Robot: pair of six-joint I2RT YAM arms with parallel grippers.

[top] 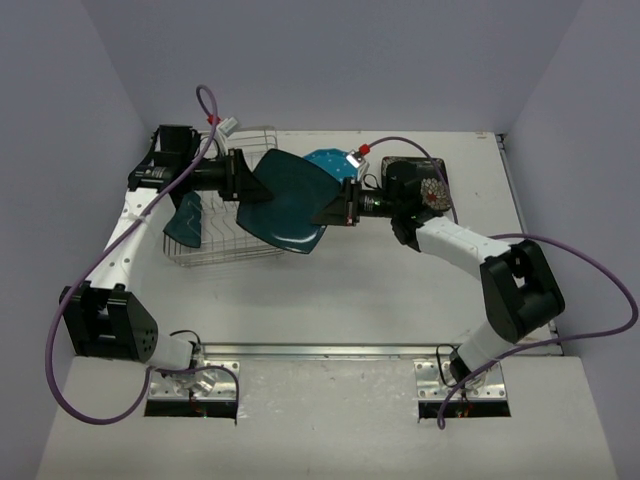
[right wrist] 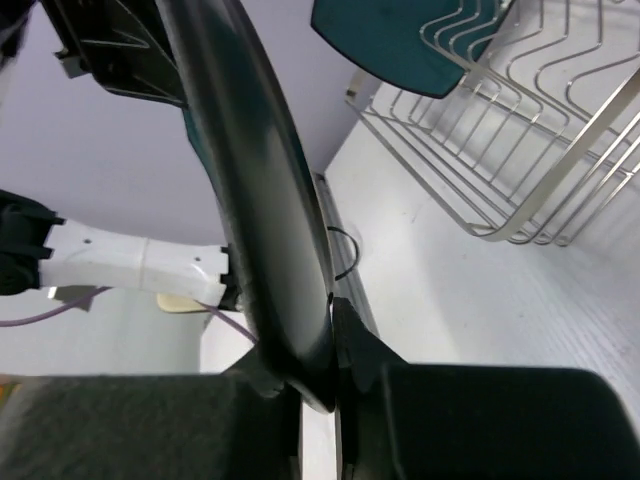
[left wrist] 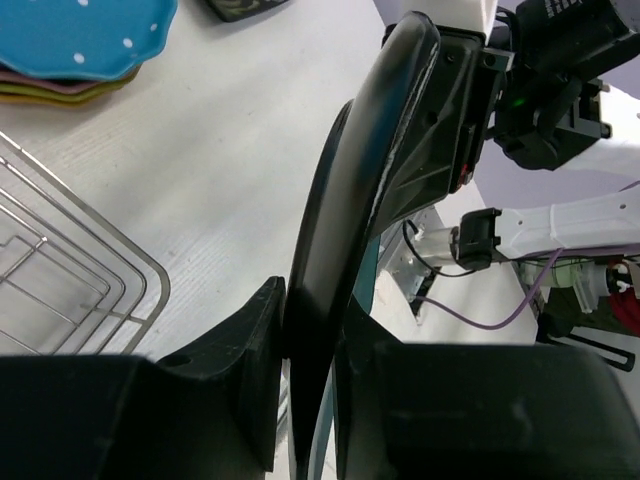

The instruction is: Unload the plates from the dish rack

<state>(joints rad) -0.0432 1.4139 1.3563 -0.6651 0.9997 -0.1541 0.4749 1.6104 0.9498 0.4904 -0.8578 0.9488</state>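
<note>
Plain lavender walls [top: 350, 60] box in a white table [top: 380, 290], its grain showing in the wrist views. At centre of the top view, a dark teal plate [top: 285, 205] hangs in the air above the table, tilted with its broad face up, with an arm at each side. The left gripper [left wrist: 310, 340] is clamped on its rim, a finger pressed to each face. The right gripper [right wrist: 318, 375] pinches the opposite rim the same way. Upper left, the dish rack [top: 215, 245] stands on the table, and a second teal plate [top: 185, 220] leans among its tines. Behind the held plate, the dotted blue plate [left wrist: 80, 30] tops a small stack on the table. A black speckled plate [top: 438, 175] lies at upper right, partly under the right arm.
</note>
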